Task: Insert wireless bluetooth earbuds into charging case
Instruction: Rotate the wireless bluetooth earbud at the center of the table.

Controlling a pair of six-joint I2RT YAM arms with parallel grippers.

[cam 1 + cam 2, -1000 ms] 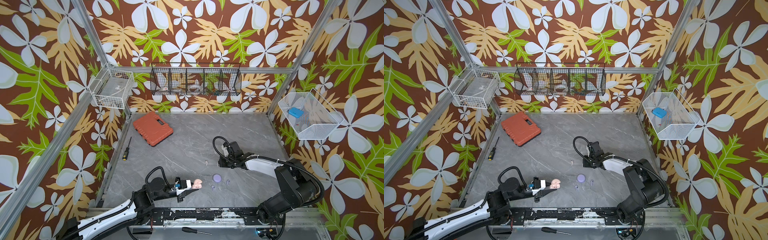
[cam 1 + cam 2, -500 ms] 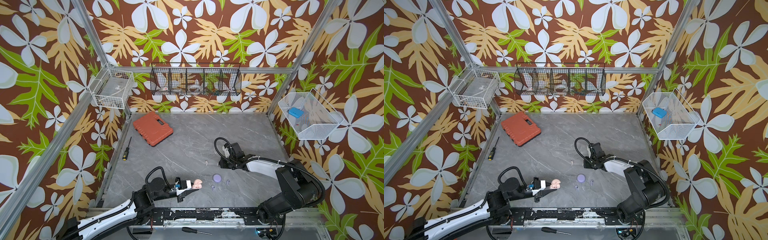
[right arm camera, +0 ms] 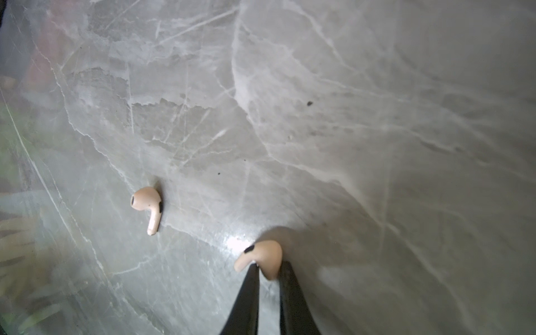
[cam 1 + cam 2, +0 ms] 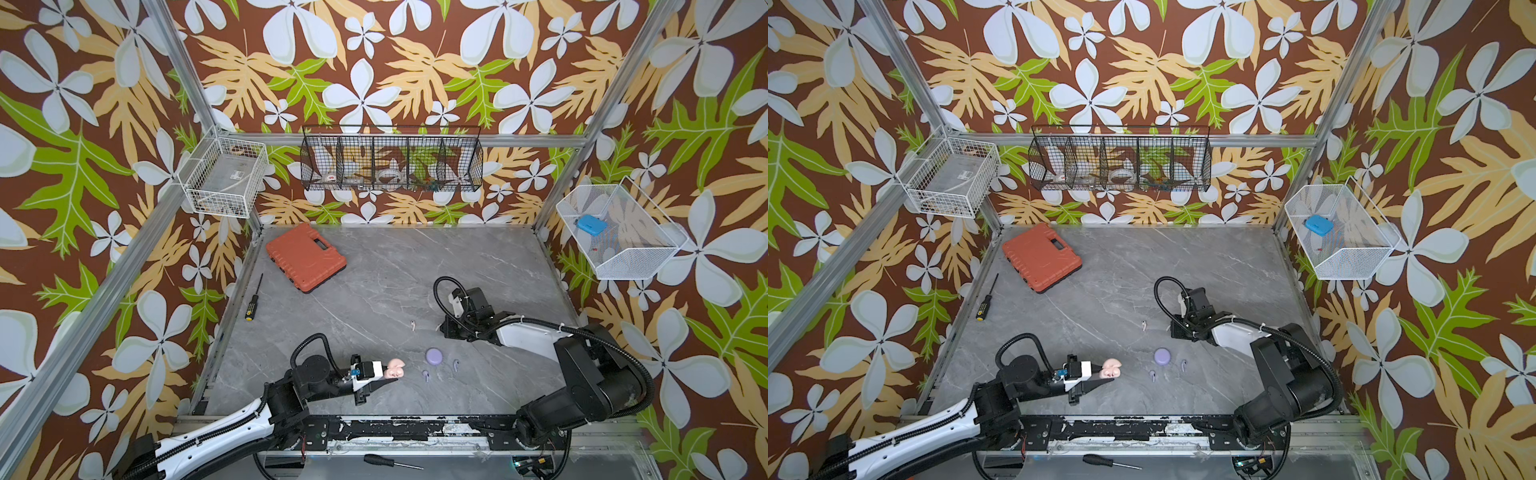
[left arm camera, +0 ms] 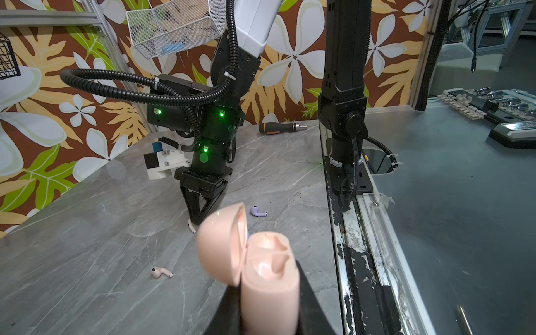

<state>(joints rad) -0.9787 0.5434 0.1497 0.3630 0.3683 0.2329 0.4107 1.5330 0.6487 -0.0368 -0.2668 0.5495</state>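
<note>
Shifted since a second ago: the right arm's wrist, slightly sideways, away from the left claw [image 5: 264, 274]; left claw and its load unmoved.

Right claw [image 3: 268, 268]: tips down at the grey table [image 4: 374, 266]; clamped on a pink earbud [image 3: 262, 255], one black finger on each side of it; the bud rests on the surface.

Second pink earbud [image 3: 148, 207]: lying flat near the right claw, apart from it, untouched.

Left claw: closed on the pink case [image 5: 269, 301], a black finger on each side of the base; lid hinged open, wells facing up.

Lavender case [image 4: 434, 356]: closed; on the table between the two claws, touched by neither.

Lavender earbud [image 4: 426, 375]: just beside the lavender case, on the left claw's side.

Other lavender earbud [image 4: 456, 364]: just beside the lavender case, on the side away from the left claw.

Red toolbox [image 4: 305, 257] and screwdriver [image 4: 252, 297]: well apart from both claws.
</note>
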